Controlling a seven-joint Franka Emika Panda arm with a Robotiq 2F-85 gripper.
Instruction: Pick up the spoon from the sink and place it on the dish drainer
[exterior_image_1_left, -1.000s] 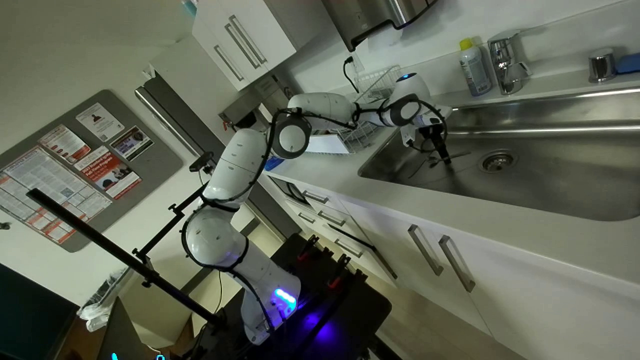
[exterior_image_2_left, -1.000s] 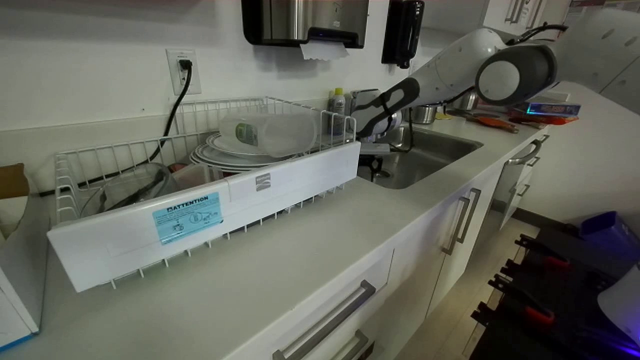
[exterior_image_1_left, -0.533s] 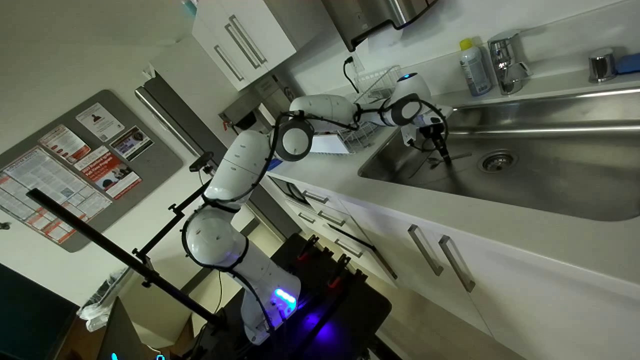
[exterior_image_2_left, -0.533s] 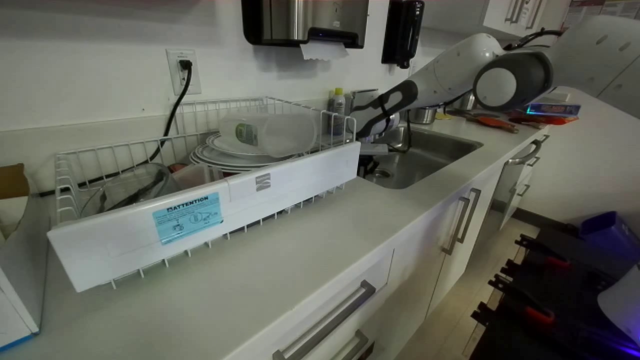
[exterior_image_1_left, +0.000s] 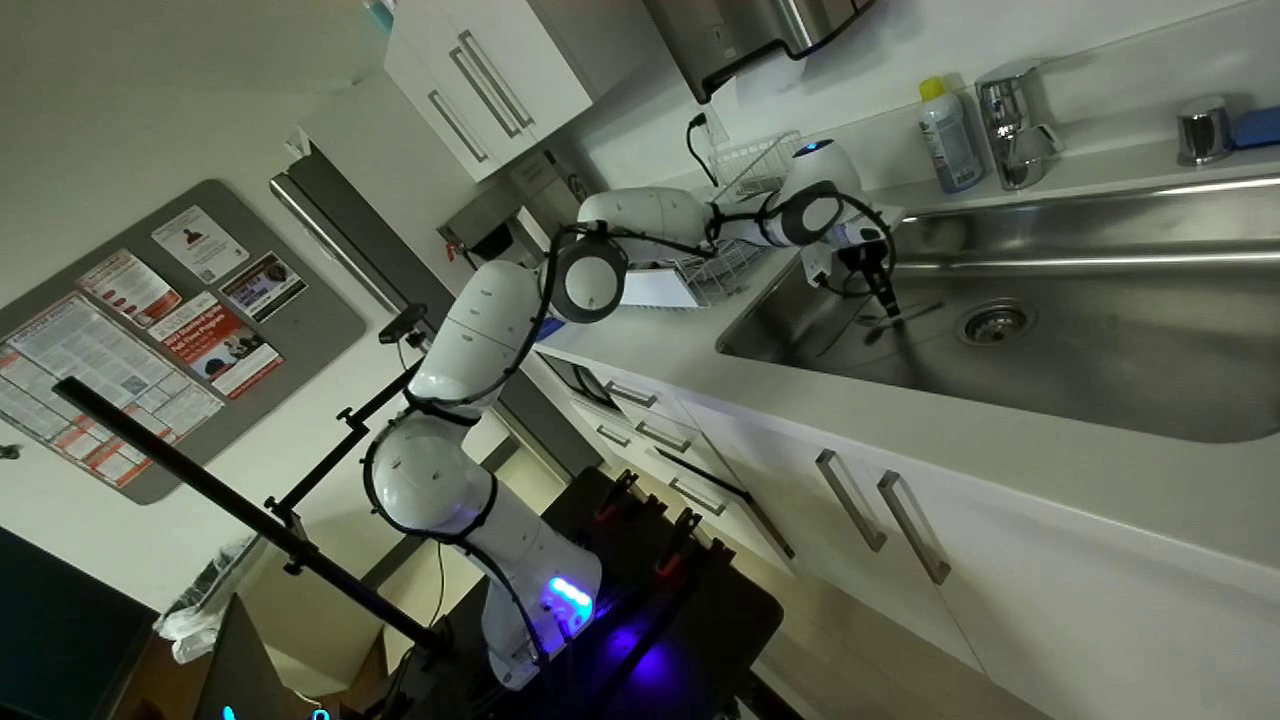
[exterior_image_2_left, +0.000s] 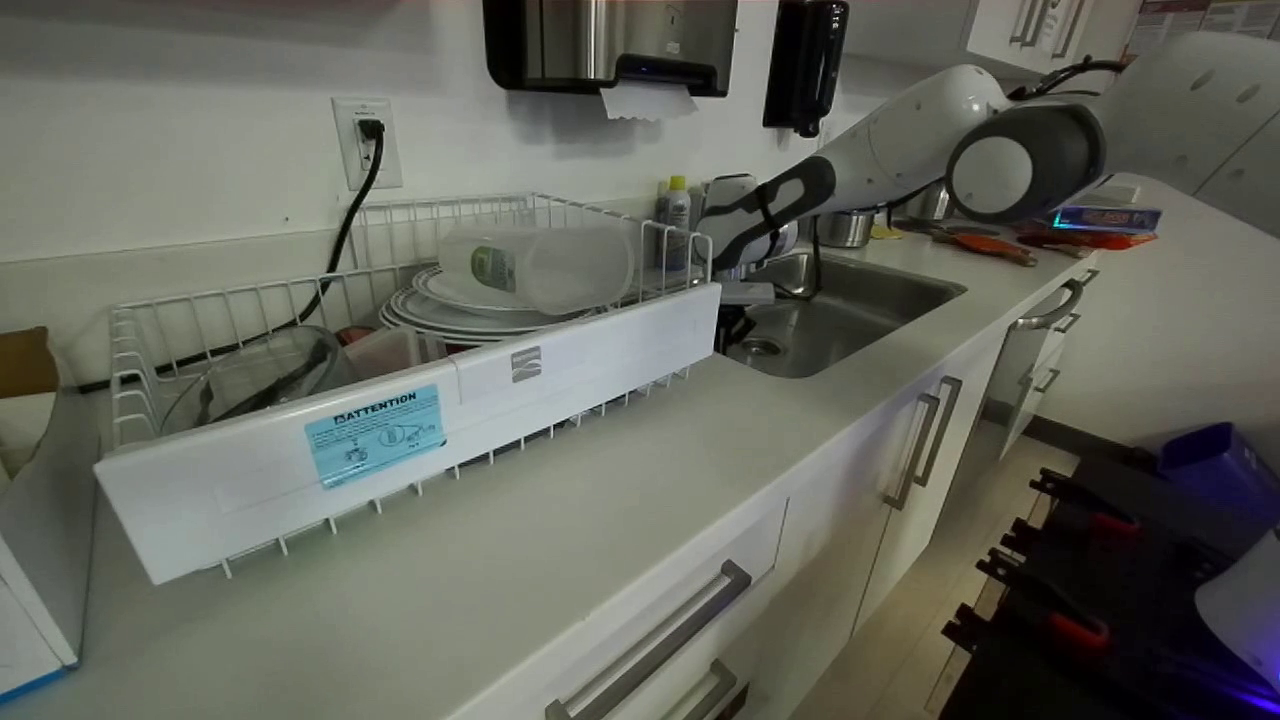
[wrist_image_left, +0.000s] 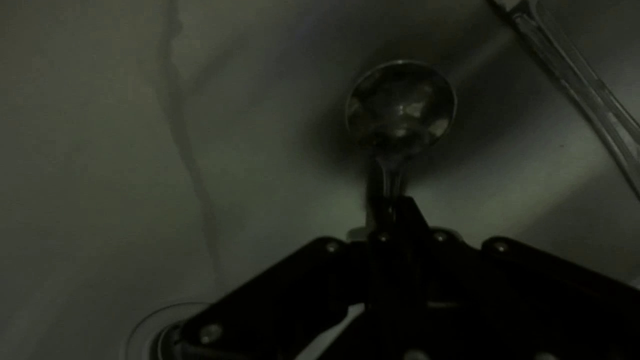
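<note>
The spoon shows its round, shiny bowl in the wrist view, handle running back toward the camera. My gripper is shut on that handle just behind the bowl; the rest of the handle is hidden by the dark fingers. In an exterior view the gripper points down into the sink, close to its floor at the end near the rack. The dish drainer, a white wire rack with a white front panel, stands on the counter beside the sink and holds plates and clear containers.
Another metal utensil lies on the sink floor close by. The drain is near the gripper. A spray bottle and the tap stand behind the sink. A paper towel dispenser hangs above.
Over the last second the fingers have come together on the spoon. The gripper has stayed at about the same height; a dark utensil bowl still shows below it in an exterior view.
</note>
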